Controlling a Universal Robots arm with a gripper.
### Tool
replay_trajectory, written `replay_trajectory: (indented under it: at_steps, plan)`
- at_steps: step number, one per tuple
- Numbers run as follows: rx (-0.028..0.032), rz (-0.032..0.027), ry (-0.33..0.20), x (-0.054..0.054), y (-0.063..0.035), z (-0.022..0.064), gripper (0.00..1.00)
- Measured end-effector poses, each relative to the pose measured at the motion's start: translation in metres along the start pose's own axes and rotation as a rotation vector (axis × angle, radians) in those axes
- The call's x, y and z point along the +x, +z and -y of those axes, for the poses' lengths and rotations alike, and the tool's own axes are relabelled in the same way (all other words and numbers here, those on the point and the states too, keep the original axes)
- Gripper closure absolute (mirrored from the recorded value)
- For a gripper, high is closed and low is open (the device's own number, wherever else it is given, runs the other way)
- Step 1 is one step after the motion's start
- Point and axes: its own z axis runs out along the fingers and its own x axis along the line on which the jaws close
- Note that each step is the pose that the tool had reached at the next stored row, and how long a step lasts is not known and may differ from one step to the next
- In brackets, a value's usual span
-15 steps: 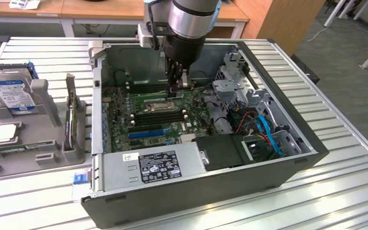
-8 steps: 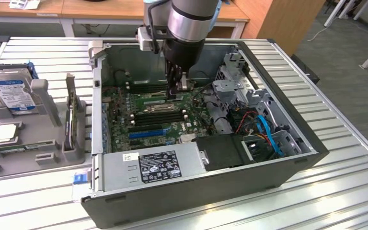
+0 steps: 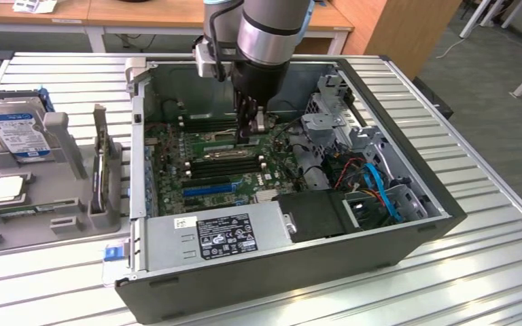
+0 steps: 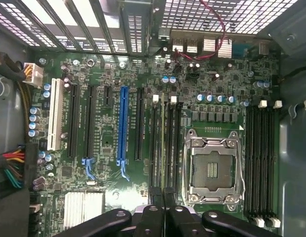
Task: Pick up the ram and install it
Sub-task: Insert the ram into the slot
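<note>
Wrist view: grips ram (image 4: 163, 163) in clenched claw (image 4: 163, 217) beside processor socket (image 4: 212, 170); risks skewed seating or cracking if pressed down misaligned.

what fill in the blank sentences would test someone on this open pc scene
1. The hard drive on the grey holder has a ____ label.
2. The gripper is ____ the open computer case, above the motherboard.
3. The processor socket on the motherboard is ____, with no chip in it.

Missing words: blue; inside; empty
</note>
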Motion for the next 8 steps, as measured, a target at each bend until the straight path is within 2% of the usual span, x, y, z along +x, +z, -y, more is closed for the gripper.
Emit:
replay_trajectory:
  at_steps: [8]
  plan:
    - [0.0, 0.0, 0.0, 0.0004, 0.0069, 0.0004, 0.89]
